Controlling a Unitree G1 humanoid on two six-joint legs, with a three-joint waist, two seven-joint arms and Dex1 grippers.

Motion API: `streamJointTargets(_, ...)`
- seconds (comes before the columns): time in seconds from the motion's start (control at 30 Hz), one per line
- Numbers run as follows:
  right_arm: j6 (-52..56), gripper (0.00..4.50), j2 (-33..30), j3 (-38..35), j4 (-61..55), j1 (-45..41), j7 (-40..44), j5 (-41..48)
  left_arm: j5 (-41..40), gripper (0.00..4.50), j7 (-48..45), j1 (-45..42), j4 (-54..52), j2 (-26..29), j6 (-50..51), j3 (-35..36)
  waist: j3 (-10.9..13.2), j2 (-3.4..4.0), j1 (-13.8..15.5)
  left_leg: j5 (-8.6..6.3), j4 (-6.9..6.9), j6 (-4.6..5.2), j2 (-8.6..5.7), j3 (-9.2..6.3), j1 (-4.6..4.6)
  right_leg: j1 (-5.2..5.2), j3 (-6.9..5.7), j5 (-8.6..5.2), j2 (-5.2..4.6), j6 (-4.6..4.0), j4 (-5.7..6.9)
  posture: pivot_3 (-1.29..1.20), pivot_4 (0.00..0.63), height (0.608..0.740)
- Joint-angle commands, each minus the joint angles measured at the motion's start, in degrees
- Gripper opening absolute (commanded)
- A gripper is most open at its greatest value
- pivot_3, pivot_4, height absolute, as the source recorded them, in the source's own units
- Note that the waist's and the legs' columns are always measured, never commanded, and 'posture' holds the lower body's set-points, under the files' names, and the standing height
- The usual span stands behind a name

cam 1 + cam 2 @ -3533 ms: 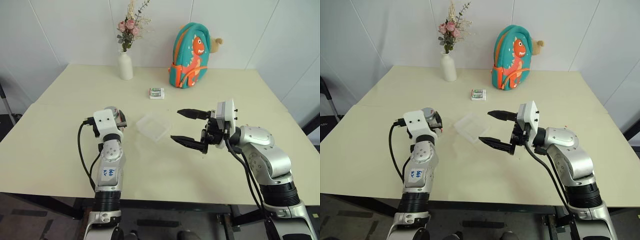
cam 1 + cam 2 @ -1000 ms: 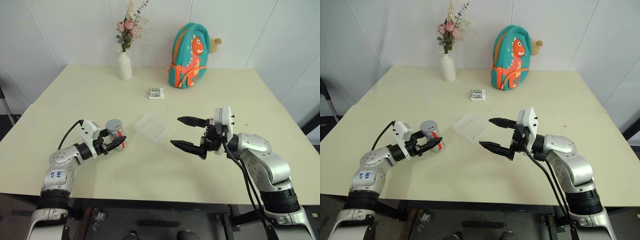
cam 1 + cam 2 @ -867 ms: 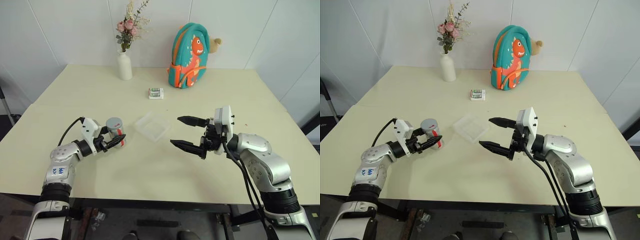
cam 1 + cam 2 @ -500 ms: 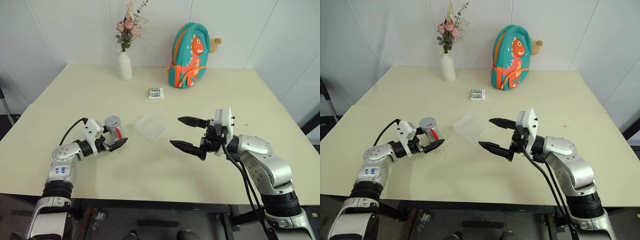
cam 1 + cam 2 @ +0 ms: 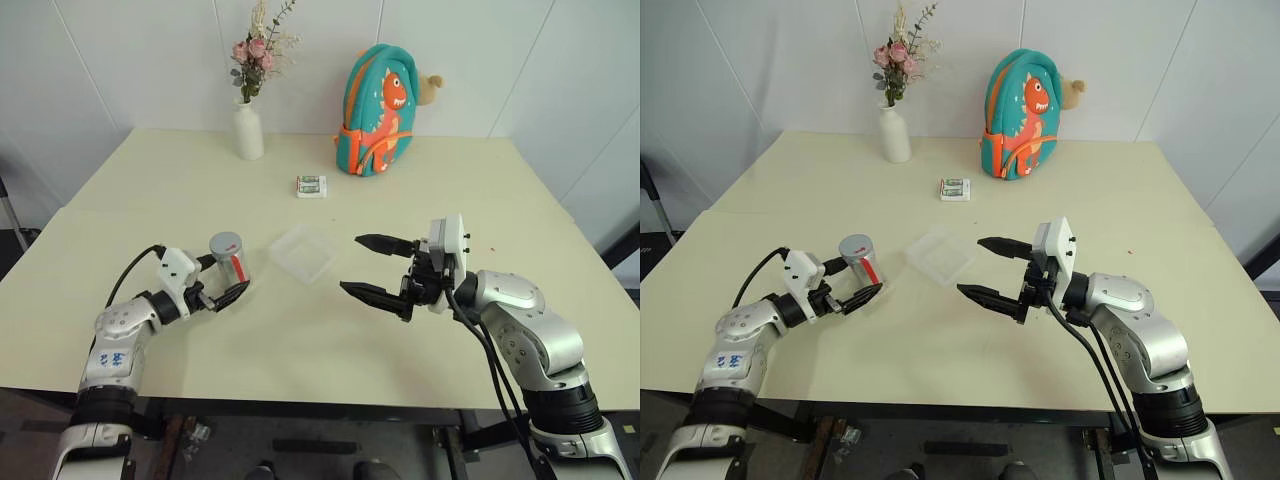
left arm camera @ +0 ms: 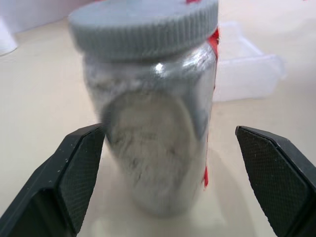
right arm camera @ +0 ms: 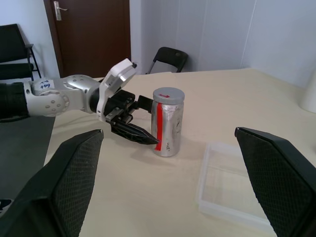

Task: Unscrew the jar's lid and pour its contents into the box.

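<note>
Left end effector (image 5: pixel 228 281): no longer clamped on jar (image 5: pixel 229 258); fingers (image 6: pixel 76 177) now spread wide to either side of it, clear of the glass. Jar: now upright on counter (image 5: pixel 300 340), lid (image 5: pixel 226 242) on, released. Left arm: lowered from the earlier raised pose, drawn slightly back from jar.

On my left arm (image 5: pixel 118 350) sits a white sticker with blue handwriting, too small for me to make out. The jar (image 7: pixel 167 122) carries a red stripe with no lettering I can read. The small pack (image 5: pixel 312 186) shows green print, also illegible. I find no readable text elsewhere.
</note>
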Motion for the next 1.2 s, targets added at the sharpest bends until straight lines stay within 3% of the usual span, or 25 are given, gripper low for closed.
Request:
streamJointTargets(0.03,-0.26,4.50,0.05,-0.74,-2.44,0.59,0.42,1.55,0.05,4.47,9.44,4.94,-12.02,-1.55,4.89,3.89,0.00,0.00,0.01,0.00,0.01,0.00,0.00,0.00,0.00,0.00,0.00,0.00,0.00,0.00,0.00,0.00,0.150,0.740)
streamJointTargets(0.2,-0.25,4.50,0.38,-0.35,-2.31,0.96,0.97,1.88,3.52,4.47,21.40,13.52,-26.12,-7.22,9.63,4.25,0.00,0.00,0.10,-0.01,0.02,-0.01,-0.01,0.01,0.02,0.03,0.02,0.00,-0.02,0.00,-0.01,0.00,0.150,0.740)
streamJointTargets(0.5,0.25,4.50,0.20,0.20,-2.08,0.53,1.83,2.56,5.33,4.47,36.68,16.54,-40.40,-20.67,19.90,-0.26,0.00,0.00,0.18,0.00,0.19,-0.01,-0.03,0.03,0.02,0.13,0.03,0.00,0.00,-0.01,-0.12,0.00,0.150,0.740)
streamJointTargets(0.7,1.48,4.50,-1.44,-0.14,-2.10,0.39,3.65,3.41,11.27,4.47,48.24,11.54,-41.74,-26.91,25.34,-1.85,0.00,-0.01,0.11,0.00,0.28,-0.01,-0.03,0.04,0.01,0.13,0.04,0.00,0.03,-0.01,-0.12,0.00,0.150,0.740)
streamJointTargets(0.87,0.20,4.50,-4.90,-1.19,0.59,-1.29,7.56,2.44,12.00,4.47,51.10,8.33,-40.92,-30.46,28.20,-3.55,0.00,-0.01,0.16,0.00,0.27,-0.01,-0.04,0.04,-0.03,0.14,0.04,0.01,0.02,0.01,-0.22,0.00,0.150,0.740)
streamJointTargets(1.2,-0.06,4.50,-5.61,-1.32,1.52,-1.90,8.96,2.70,17.13,4.47,57.16,3.27,-38.70,-32.56,32.60,-5.14,0.00,-0.01,0.22,-0.01,0.26,0.00,-0.05,0.04,-0.07,0.13,0.04,0.03,0.03,0.06,-0.29,0.00,0.150,0.740)
